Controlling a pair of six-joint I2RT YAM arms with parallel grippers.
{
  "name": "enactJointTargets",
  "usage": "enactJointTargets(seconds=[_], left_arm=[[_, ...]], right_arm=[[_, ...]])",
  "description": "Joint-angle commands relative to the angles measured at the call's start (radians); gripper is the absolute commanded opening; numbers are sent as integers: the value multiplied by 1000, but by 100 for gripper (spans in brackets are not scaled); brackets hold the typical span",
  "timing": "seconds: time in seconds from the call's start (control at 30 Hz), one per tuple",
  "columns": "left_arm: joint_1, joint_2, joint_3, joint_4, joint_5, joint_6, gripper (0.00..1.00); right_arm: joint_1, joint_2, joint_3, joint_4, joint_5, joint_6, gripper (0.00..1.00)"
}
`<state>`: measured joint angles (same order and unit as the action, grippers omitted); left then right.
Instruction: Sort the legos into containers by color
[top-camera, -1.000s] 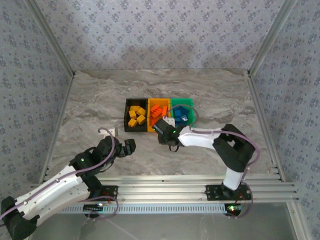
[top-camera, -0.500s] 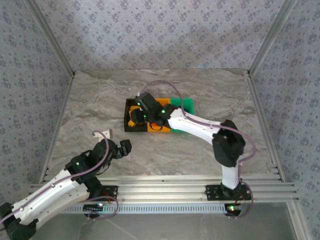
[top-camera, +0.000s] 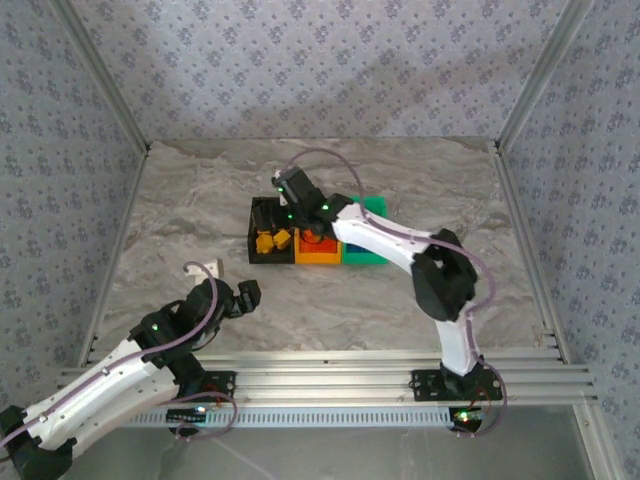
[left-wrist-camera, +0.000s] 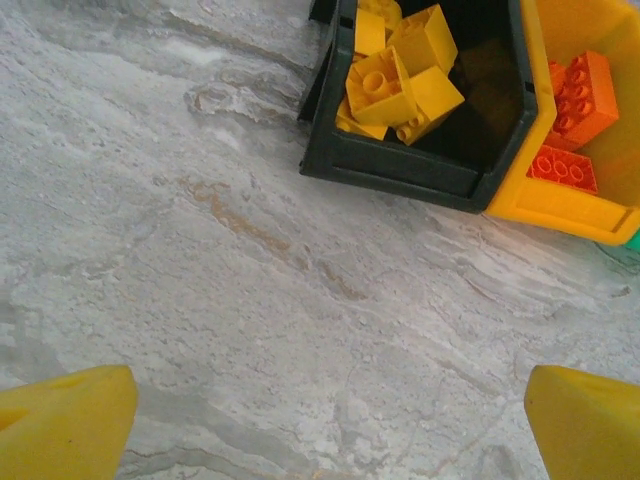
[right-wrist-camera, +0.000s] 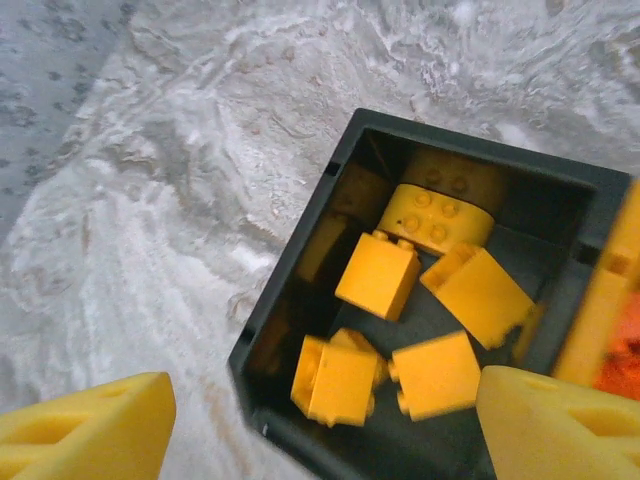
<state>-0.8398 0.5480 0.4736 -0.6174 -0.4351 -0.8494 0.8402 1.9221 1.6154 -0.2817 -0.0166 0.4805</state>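
The containers stand joined in a row mid-table: a black bin (top-camera: 253, 246), an orange-yellow bin (top-camera: 318, 257) and a green bin (top-camera: 368, 251). Several yellow legos (right-wrist-camera: 378, 276) lie in the black bin (right-wrist-camera: 300, 300); they show too in the top view (top-camera: 272, 241) and left wrist view (left-wrist-camera: 400, 70). Red-orange legos (left-wrist-camera: 578, 95) lie in the orange-yellow bin (left-wrist-camera: 560, 205). My right gripper (top-camera: 272, 212) (right-wrist-camera: 330, 420) hovers open over the black bin, nothing between its fingers. My left gripper (top-camera: 250, 293) (left-wrist-camera: 330, 420) is open above bare table, in front and to the left of the bins.
My right arm (top-camera: 385, 238) stretches across the orange-yellow and green bins and covers part of them. Aluminium posts (top-camera: 108, 90) and patterned walls fence the marble table (top-camera: 180, 200). Metal rails (top-camera: 330, 375) run along the near edge.
My right gripper swung from the table in front of the bins to above the black bin, and its jaws went from shut to open. The left arm shifted slightly.
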Motion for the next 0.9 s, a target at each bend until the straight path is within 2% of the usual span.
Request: enactJointTargets(seconds=[0.0,0.13,0.2,0.3,0.47,0.57,0.63,0.73,0.87], left_arm=[[5,32,76,25,-77,38,99],[6,99,115,103,-161,140,100],[9,141,119,180,-227,193,99],[49,218,130,330,-270,312,99],[273,393,170,517,-282,478,99],[406,503,183,616,-306,558,100],[501,578,187,656,-301,563,100],[612,690,175,749,-297,618,100],[701,827,125,927,-248,702,100]], right_arm=[[-10,-228,-149,79,31,-31,83],[-35,-456,-393,110,142,-26,90],[-48,-557,-524,128,222,6,100],[-99,-681,-665,128,264,57,100],[-167,-822,-817,101,358,175,100],[-198,-870,-858,93,340,158,100],[-234,-880,-858,43,313,157,100],[-281,-900,-884,39,273,114,100],[-309,-941,-938,54,288,126,100]])
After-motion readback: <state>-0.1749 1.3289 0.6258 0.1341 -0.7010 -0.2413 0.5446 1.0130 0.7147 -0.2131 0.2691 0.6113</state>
